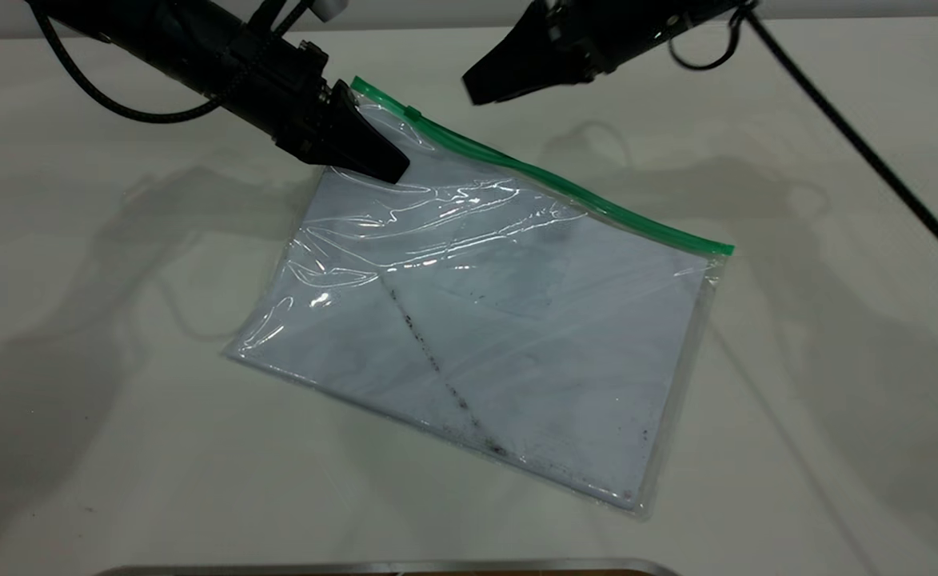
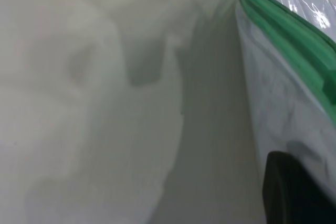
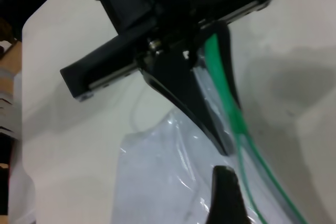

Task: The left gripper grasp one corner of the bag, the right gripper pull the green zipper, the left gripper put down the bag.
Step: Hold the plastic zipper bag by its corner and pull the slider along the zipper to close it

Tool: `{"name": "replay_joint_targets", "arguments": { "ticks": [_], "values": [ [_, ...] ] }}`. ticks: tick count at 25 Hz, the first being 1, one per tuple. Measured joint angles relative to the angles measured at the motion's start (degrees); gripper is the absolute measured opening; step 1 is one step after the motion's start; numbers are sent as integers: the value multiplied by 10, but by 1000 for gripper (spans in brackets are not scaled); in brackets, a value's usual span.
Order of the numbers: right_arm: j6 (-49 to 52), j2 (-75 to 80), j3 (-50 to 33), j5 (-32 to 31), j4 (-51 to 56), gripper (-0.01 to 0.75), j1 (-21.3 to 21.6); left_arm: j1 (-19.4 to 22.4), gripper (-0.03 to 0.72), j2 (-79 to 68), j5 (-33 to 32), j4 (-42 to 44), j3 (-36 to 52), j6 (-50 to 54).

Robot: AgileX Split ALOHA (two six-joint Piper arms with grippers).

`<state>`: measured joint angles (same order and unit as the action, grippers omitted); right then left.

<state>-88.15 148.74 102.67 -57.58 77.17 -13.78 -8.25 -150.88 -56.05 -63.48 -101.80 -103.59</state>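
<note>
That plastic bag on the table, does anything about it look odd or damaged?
Yes. The bag lies askew, and its corner by the green zipper is lifted and creased where the left hand pinches it. A dark speckled smudge line crosses the paper inside. The right hand hovers above the zipper.

Bench [image 1: 117,448]: matte off-white top, faint dark specks. Soft grey shadows fall across it to left and right. Metal strip [image 1: 389,566] along its near edge. Pale wall band [image 1: 437,16] behind the far edge.
</note>
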Motion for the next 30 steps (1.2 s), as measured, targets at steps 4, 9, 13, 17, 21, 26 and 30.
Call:
{"name": "replay_joint_targets", "arguments": {
  "ticks": [4,9,13,17,21,26,30],
  "values": [
    [-9,7,0,10,32,557,-15,-10,59,0,1,5,0,-2],
    [-10,19,2,16,42,528,-22,-14,59,0,1,11,0,-2],
    [-11,37,3,23,49,495,-29,-14,59,0,1,11,0,-2],
    [-12,41,3,30,65,482,-33,-14,59,0,1,11,0,-3],
    [-15,41,3,32,74,435,-33,-14,60,0,1,11,0,-3],
    [-22,41,3,32,75,303,-33,-14,61,0,2,11,0,-3],
    [-25,41,3,31,75,169,-33,-14,62,0,2,11,0,-3]
  ]
}}
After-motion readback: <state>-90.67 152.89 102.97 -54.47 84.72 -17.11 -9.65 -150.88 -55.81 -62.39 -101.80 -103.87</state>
